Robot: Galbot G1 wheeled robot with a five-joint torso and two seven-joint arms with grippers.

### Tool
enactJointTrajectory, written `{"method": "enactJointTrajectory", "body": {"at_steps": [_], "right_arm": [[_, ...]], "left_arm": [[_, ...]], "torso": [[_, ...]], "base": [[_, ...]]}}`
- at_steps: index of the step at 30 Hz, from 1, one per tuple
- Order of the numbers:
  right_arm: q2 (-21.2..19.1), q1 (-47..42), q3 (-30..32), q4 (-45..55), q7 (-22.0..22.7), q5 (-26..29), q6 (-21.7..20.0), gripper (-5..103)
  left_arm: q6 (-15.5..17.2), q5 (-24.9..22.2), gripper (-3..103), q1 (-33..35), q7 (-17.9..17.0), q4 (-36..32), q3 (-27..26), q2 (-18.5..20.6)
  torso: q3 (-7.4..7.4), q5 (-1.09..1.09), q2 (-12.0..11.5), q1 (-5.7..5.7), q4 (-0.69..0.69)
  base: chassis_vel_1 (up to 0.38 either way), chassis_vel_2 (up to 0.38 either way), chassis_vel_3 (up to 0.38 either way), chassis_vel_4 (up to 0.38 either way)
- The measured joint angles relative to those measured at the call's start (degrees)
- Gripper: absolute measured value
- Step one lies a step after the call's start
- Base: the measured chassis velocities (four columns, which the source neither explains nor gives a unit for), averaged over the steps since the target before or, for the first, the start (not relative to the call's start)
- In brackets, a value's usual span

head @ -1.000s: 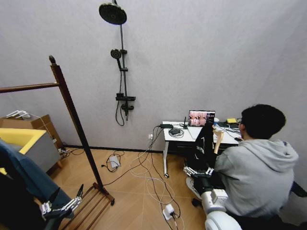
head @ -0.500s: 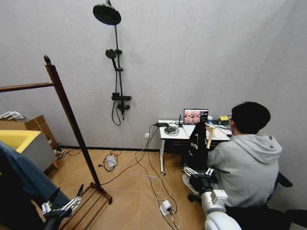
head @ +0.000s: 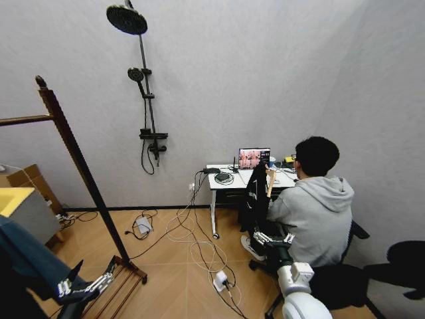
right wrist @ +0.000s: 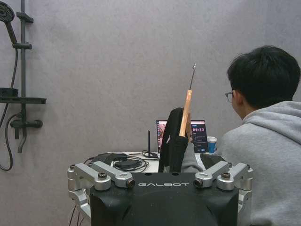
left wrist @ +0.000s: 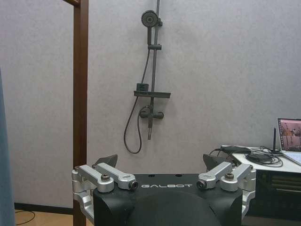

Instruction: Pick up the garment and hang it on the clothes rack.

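Garment (head: 26, 249): black one on a wooden hanger, held up by the seated man just beyond the right gripper. The left gripper is released and empty, at the clothes rack (head: 73, 159) foot. The right gripper (head: 271, 237) is likewise spread. Judgement: the right arm is nearer.
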Motion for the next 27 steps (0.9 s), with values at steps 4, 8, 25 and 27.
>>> {"method": "enactJointTrajectory", "body": {"at_steps": [4, 8, 25, 27], "right_arm": [[0.1, 0.0, 0.0, -0.2, 0.0, 0.0, 0.1, 100], [0.1, 0.1, -0.1, -0.4, 0.0, -0.1, 0.2, 100], [0.0, -0.2, -0.2, -0.6, -0.1, -0.2, 0.7, 100], [0.0, -0.3, -0.2, -0.6, -0.1, -0.2, 0.7, 100]], "left_arm": [[0.0, 0.0, 100, 0.0, 0.0, 0.0, 0.0, 0.0], [0.0, 0.0, 100, 0.0, 0.0, 0.0, 0.0, 0.0], [0.0, 0.0, 100, 0.0, 0.0, 0.0, 0.0, 0.0], [0.0, 0.0, 100, 0.0, 0.0, 0.0, 0.0, 0.0]], "torso": [[0.0, 0.0, 0.0, 0.0, -0.03], [0.0, 0.0, 0.0, 0.0, -0.01], [0.0, 0.0, 0.0, 0.0, -0.01], [0.0, 0.0, 0.0, 0.0, -0.03]], "base": [[0.016, -0.069, -0.075, 0.021], [0.012, -0.03, -0.018, 0.026], [0.032, -0.025, -0.03, 0.02], [0.022, -0.048, -0.057, 0.035]]}}
